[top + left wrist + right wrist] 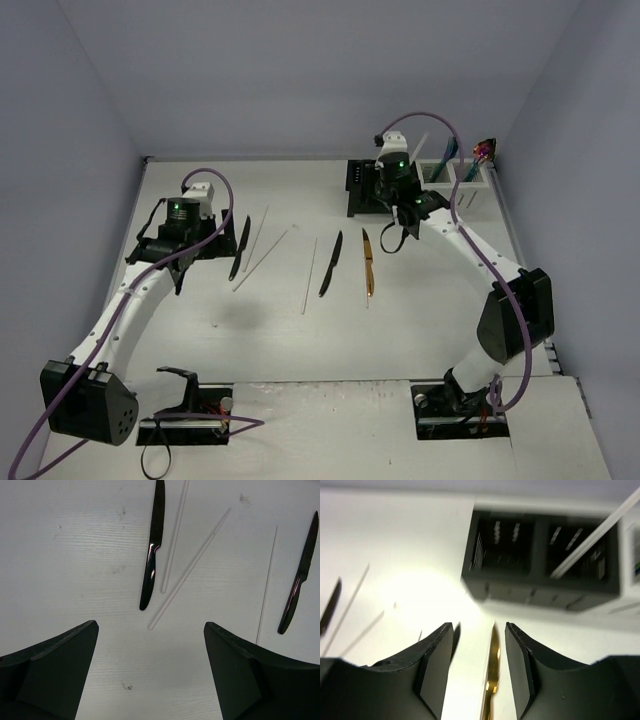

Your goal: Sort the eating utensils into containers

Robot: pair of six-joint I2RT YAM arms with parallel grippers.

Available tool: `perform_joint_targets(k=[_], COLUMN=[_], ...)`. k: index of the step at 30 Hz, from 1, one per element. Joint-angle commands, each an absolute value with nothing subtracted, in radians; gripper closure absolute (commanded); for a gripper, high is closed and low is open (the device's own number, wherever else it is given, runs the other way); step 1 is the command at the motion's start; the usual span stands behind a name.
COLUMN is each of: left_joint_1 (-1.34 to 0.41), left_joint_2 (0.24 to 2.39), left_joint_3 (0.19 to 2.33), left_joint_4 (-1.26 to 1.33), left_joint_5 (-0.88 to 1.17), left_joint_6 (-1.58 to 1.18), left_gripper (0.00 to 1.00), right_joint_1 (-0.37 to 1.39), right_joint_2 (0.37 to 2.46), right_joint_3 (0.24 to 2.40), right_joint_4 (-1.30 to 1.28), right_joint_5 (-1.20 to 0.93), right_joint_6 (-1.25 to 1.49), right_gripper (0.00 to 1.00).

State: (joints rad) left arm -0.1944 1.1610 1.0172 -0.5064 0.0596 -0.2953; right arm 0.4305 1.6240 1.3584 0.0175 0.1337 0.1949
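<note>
The counter holds 2 black knives [240, 247] [331, 263], 1 gold knife [368, 262] and 4 loose white chopsticks [262, 258]. There are 2 caddies: 1 black caddy [357, 175] holding 1 more chopstick [600, 529], and 1 white caddy [475, 195]. Its blue utensils [446, 150] and iridescent utensils [485, 151] are too small to count.

Plain white tabletop [420, 330], a bit scuffed. Lying flat across the middle, left to right: a slim black knife [240, 248], three thin white chopsticks [262, 258], a second black knife [331, 264], then a shiny gold knife [368, 262] with a fourth chopstick beside it. At the far right stand a black perforated caddy [358, 178] and, near it, a white perforated caddy [470, 188].
</note>
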Motion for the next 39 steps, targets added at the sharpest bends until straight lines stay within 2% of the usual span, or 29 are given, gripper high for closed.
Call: perform_joint_targets(k=[1,7,11,14,39], left_joint_1=[-0.188,-0.189,-0.187,-0.188,-0.187], left_joint_2=[1.132,1.134,1.140,1.144,1.145], left_joint_3=[1.034,1.034,1.034,1.032,1.034], left_joint_4=[-0.469,-0.471,-0.471,-0.472,-0.473], left_joint_5=[0.075,0.069,0.069,0.071,0.077], left_joint_6=[-0.297,-0.293,-0.293,-0.295,-0.295], left_gripper=[0.15,0.15,0.15,0.15,0.15], right_joint_1=[0.452,0.510,0.535,0.545,0.555], right_joint_2=[1.613,1.637,1.685,1.718,1.855], right_joint_3=[1.236,1.138,1.109,1.114,1.156], right_joint_4=[-0.158,-0.215,-0.212,-0.208,-0.202], right_joint_5=[0.000,-0.073,-0.038,0.032,0.058], right_joint_6=[0.298,0.351,0.365,0.368,0.404], right_gripper=[0.57,0.57,0.59,0.63,0.70])
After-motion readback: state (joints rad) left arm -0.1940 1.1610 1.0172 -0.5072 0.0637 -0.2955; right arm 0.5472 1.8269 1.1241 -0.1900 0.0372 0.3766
